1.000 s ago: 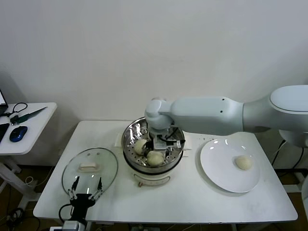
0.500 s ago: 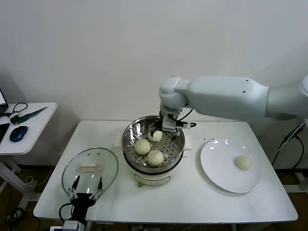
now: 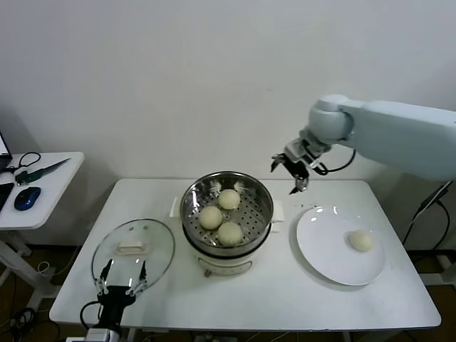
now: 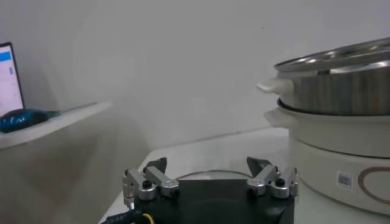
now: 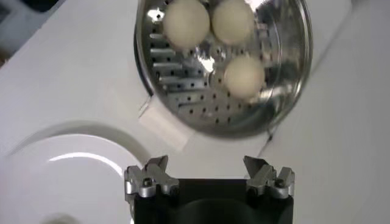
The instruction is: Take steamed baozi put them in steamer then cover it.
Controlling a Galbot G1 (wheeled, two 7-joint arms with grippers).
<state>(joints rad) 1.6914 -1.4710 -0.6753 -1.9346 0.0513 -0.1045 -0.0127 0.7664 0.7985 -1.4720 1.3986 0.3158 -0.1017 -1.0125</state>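
Shiny steel marks the large round steamer (image 3: 226,214), a pot with a perforated inner tray on a cream-white base, standing on the white counter (image 3: 285,299). Three smooth cream-white steamed baozi (image 3: 229,199) lie on the tray, close together. The right hand (image 3: 293,171) hangs in the air above the counter's far edge, its fingers spread apart with nothing between them. The steamer sits below it and toward the robot's left, and the round flat white plate (image 3: 324,249) lies below it and nearer the robot. On that plate rests the fourth domed cream-white baozi (image 3: 360,241), alone, well apart from the hand. In the right wrist view the steamer (image 5: 222,67) with its three buns (image 5: 244,75) lies beyond the spread fingertips (image 5: 149,176), and the plate's rim (image 5: 73,143) curves just beside the hand (image 5: 207,173).

The left hand (image 3: 122,279) waits low at the counter's near edge, its fingers parted and empty. Just beyond its fingertips lies the round clear glass cover (image 3: 133,246) with a metal rim and a white rectangular handle, flat on the counter beside the steamer. From the left wrist view the hand (image 4: 210,179) points along the counter, with the steamer's steel wall and cream base (image 4: 332,131) off to one side ahead.
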